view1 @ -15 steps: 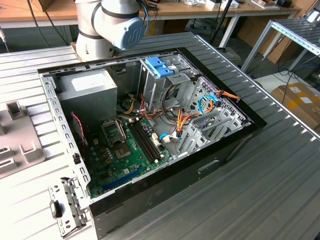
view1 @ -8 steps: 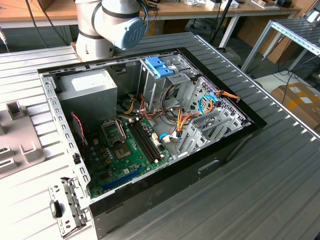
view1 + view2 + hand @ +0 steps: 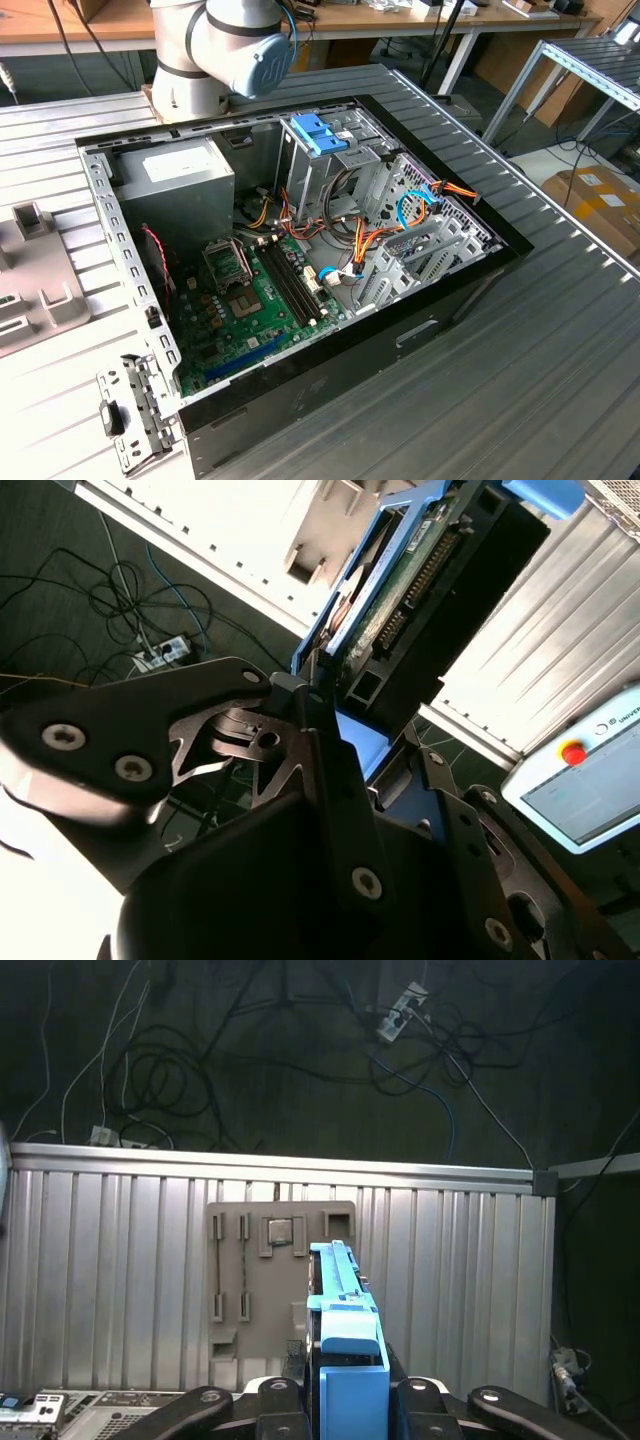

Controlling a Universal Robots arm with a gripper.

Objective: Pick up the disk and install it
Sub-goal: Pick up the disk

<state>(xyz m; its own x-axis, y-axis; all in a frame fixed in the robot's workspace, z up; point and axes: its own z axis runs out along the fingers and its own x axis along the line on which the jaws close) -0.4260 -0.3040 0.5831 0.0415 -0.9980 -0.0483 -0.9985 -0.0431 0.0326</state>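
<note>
1. Pinching the disk (image 3: 345, 1310) between its fingers, the gripper (image 3: 348, 1395) is closed on it, with one finger on each side of the bright blue tab.
2. Quantity: one disk. In the second wrist view the disk (image 3: 400, 600) shows blue side rails, a green circuit board and a row of connector pins.
3. Location: the disk is held clear of the ribbed metal table (image 3: 120, 1280). In the first wrist view it stands edge-on and is seen against one grey fixture plate (image 3: 270, 1280) that lies on that table.
4. Container: one open computer case (image 3: 420, 320) lies on its side on the table in the exterior view. It holds:
   - one grey power-supply box (image 3: 175, 185);
   - one green motherboard (image 3: 250, 300);
   - one light-blue latch piece (image 3: 318, 132) on top of the metal drive cage (image 3: 430, 250);
   - a bundle of orange and yellow cables (image 3: 370, 240).
5. Outside the case, one loose metal bracket (image 3: 130, 410) lies on the table near the case corner, at the exterior view's left.
6. Arm: one arm (image 3: 225, 50). Its large joint stands at the far edge of the case.
7. One teach pendant (image 3: 580, 780) with a red button appears in the second wrist view.
</note>
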